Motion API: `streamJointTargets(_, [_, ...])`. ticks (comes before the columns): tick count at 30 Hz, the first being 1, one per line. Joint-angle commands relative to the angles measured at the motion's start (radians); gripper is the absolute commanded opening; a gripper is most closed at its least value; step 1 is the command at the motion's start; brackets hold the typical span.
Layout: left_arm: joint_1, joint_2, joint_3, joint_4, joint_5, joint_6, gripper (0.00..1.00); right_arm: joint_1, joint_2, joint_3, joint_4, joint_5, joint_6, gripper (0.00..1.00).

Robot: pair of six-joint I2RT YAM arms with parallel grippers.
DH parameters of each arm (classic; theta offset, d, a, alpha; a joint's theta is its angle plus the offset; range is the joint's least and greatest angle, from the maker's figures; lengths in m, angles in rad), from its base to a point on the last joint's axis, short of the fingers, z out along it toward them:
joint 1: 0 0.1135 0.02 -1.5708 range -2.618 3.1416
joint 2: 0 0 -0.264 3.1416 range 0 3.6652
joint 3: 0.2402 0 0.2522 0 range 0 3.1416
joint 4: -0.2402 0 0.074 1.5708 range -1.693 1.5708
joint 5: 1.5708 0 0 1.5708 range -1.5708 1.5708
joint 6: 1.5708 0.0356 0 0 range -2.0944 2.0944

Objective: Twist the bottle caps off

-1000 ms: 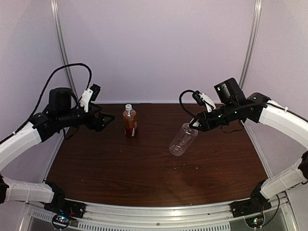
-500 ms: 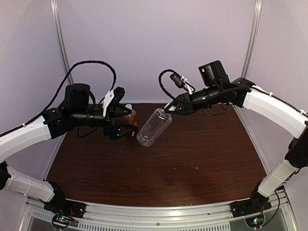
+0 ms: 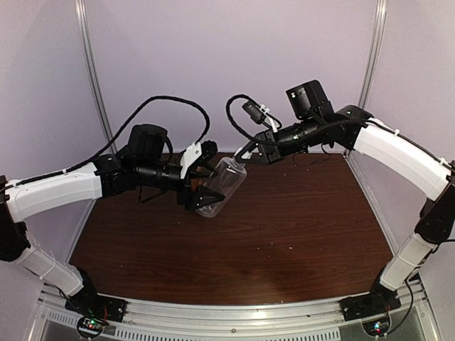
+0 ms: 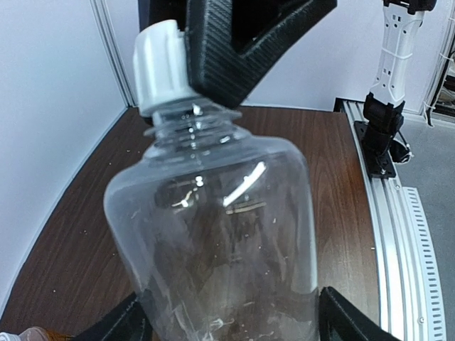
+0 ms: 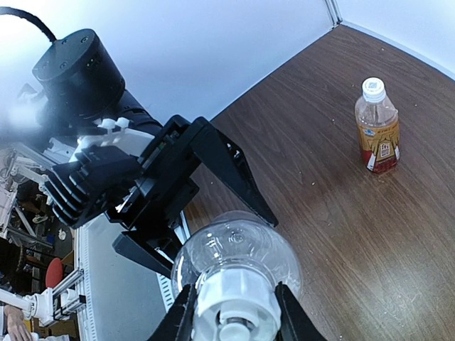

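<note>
aloft, the right gripper (image 3: 245, 155) is clamped on the clear bottle's (image 3: 217, 190) white cap (image 4: 158, 67); the left gripper (image 4: 227, 323) is spread wide around its body. the amber bottle (image 5: 377, 131) stands upright on the bench (image 5: 334, 234), at 2 o'clock from it in the right wrist view.

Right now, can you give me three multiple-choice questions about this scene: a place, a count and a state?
1. Where is the clear bottle? A on the floor; B in the air, held by its cap; C out of sight.
2. How many bottles show? A one; B two; C three.
3. The left pincer is: A open; B shut on nothing; C out of view.
Answers: 1 B, the right pincer grips the cap above the table. 2 B, an amber bottle also stands on the table. 3 A, its fingers straddle the clear bottle's body.
</note>
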Motion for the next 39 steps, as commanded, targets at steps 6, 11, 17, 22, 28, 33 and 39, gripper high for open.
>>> streamJointTargets(6, [-0.011, 0.019, -0.010, 0.128, -0.032, -0.061, 0.81, 0.016, 0.024, 0.032, 0.035, -0.047, 0.016, 0.01])
streamJointTargets(11, [-0.011, 0.026, -0.027, 0.148, -0.028, -0.072, 0.81, 0.019, 0.028, 0.037, 0.056, -0.056, 0.029, 0.01])
streamJointTargets(17, [-0.011, 0.023, -0.044, 0.157, -0.014, -0.063, 0.81, 0.020, 0.026, 0.042, 0.057, -0.051, 0.038, 0.01])
streamJointTargets(22, [-0.011, 0.028, -0.033, 0.148, -0.013, -0.060, 0.81, 0.029, 0.037, 0.052, 0.051, -0.061, 0.045, 0.01])
streamJointTargets(28, [-0.011, 0.026, -0.036, 0.131, -0.020, -0.053, 0.82, 0.042, 0.048, 0.086, 0.027, -0.060, 0.037, 0.01])
streamJointTargets(33, [-0.011, 0.032, -0.036, 0.119, -0.021, -0.052, 0.83, 0.052, 0.058, 0.114, 0.000, -0.046, 0.026, 0.00])
streamJointTargets(39, [-0.011, 0.041, -0.020, 0.076, -0.027, -0.040, 0.84, 0.055, 0.062, 0.165, -0.059, -0.004, -0.003, 0.00])
